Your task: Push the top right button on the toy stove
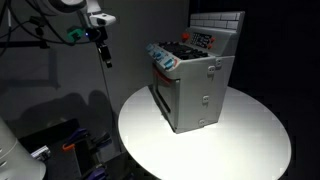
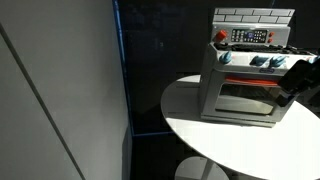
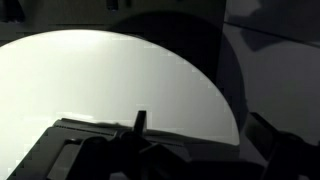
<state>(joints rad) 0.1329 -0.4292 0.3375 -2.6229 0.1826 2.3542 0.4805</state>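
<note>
Claw (image 1: 104,54): hung at 10 o'clock off the table (image 1: 240,150), well apart from the stove (image 1: 195,75); wide open.
Table: round, white.
Stove: stood toward its 12 o'clock edge.
Advice: the panel (image 2: 250,36) looked to need one fingertip at its right end, pressed squarely and gently.

Toy stove (image 1: 195,80) standing on the desk (image 1: 230,145), toward its far edge; claw (image 1: 105,58) above desk level, beyond the rim, well apart from the stove.
</note>
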